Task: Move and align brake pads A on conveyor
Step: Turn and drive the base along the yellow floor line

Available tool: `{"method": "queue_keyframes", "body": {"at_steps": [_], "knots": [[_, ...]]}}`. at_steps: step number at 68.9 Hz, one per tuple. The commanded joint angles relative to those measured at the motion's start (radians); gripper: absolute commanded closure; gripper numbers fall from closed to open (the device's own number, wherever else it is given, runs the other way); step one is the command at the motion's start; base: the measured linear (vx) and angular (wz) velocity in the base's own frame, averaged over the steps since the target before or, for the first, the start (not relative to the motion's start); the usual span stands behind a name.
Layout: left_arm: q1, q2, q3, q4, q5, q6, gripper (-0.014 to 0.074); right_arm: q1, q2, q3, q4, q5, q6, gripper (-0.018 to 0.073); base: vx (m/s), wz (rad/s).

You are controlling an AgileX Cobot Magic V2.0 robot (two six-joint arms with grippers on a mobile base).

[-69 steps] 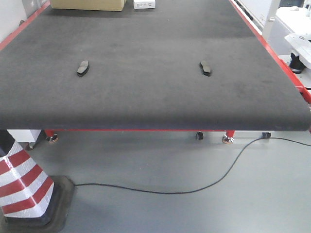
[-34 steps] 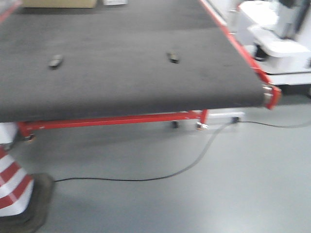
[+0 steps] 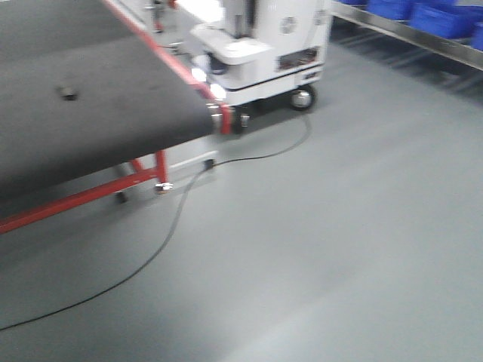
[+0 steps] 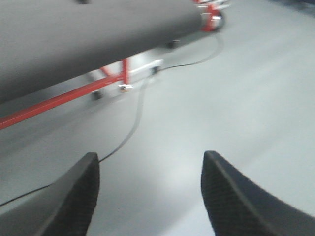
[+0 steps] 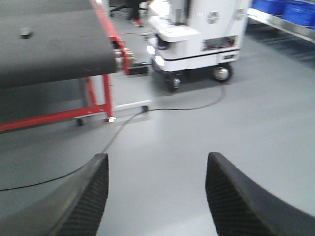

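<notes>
Scene: Grey floor (image 3: 339,249) fills most of the front view, smeared with blur, while the conveyor (image 3: 90,113) sits only in the upper left of the frame.
Pad: One pad (image 3: 68,93) shows as a small dark blot on the belt, upper left in both the front view and the right wrist view. It is too blurred to read its angle. No other pads are in frame.
Left gripper: The left gripper (image 4: 147,196) hangs at the bottom of its own view, fingers spread wide with nothing between them, over floor rather than belt.
Right gripper: The right gripper (image 5: 157,196) looks the same — fingers parted, empty, low in the frame, well apart from the pad.
Surroundings: A white cart (image 3: 256,53) stands just beside the belt's corner at top centre. A black cable (image 3: 170,222) runs from near it across the floor, past the red frame (image 3: 75,200). Blue bins (image 3: 445,15) line the upper right.
Stage: No pad is in hand, and the robot appears to face away from the work — aligning is not under way.
Risk: A reach from here would likely fall short or strike the belt's end. The cable could foul the base's wheels, and the cart leaves little room at the corner. Blur may spoil any fix on the pad.
</notes>
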Motion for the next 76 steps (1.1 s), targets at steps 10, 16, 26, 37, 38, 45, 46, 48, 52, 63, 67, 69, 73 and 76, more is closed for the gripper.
{"method": "queue_keyframes", "body": {"at_steps": [10,16,26,37,38,45,46,48,52,63,67,69,73,76], "knots": [[-0.004,0.011,-0.02,-0.011,-0.066,-0.004,0.0171,-0.006,0.011,-0.023,-0.004,-0.068,-0.008,0.0146,-0.1,-0.75],[-0.004,0.011,-0.02,-0.011,-0.066,-0.004,0.0171,-0.006,0.011,-0.023,-0.004,-0.068,-0.008,0.0146,-0.1,-0.62],[-0.004,0.011,-0.02,-0.011,-0.066,-0.004,0.0171,-0.006,0.011,-0.023,-0.004,-0.069,-0.008,0.0146,-0.1,-0.59],[-0.004,0.011,-0.02,-0.011,-0.066,-0.004,0.0171,-0.006,0.011,-0.023,-0.004,-0.069,-0.008,0.0146,-0.11,-0.63],[-0.004,0.011,-0.02,-0.011,-0.066,-0.004,0.0171,-0.006,0.011,-0.023,-0.004,-0.069,-0.008,0.0146,-0.12,-0.65],[-0.004,0.011,-0.02,-0.011,-0.066,-0.004,0.0171,-0.006,0.011,-0.023,-0.004,-0.069,-0.008,0.0146,-0.12,-0.66],[-0.004,0.011,-0.02,-0.011,-0.066,-0.004,0.0171,-0.006,0.011,-0.023,-0.004,-0.069,-0.008,0.0146,-0.11,-0.68],[-0.004,0.011,-0.02,-0.011,-0.066,-0.004,0.0171,-0.006,0.011,-0.023,-0.004,-0.069,-0.008,0.0146,-0.11,-0.68],[-0.004,0.011,-0.02,-0.011,-0.066,-0.004,0.0171,-0.006,0.011,-0.023,-0.004,-0.069,-0.008,0.0146,-0.1,-0.7],[-0.004,0.011,-0.02,-0.011,-0.066,-0.004,0.0171,-0.006,0.011,-0.023,-0.004,-0.069,-0.008,0.0146,-0.07,-0.8],[-0.004,0.011,-0.02,-0.011,-0.066,-0.004,0.0171,-0.006,0.011,-0.023,-0.004,-0.069,-0.008,0.0146,-0.04,-0.91],[-0.004,0.011,-0.02,-0.011,-0.066,-0.004,0.0171,-0.006,0.011,-0.023,-0.004,-0.069,-0.008,0.0146,-0.03,-0.94],[-0.004,0.011,-0.02,-0.011,-0.066,-0.004,0.0171,-0.006,0.011,-0.023,-0.004,-0.069,-0.008,0.0146,-0.02,-0.97],[-0.004,0.011,-0.02,-0.011,-0.066,-0.004,0.0171,-0.006,0.011,-0.023,-0.004,-0.069,-0.008,0.0146,-0.01,-0.98]]}}
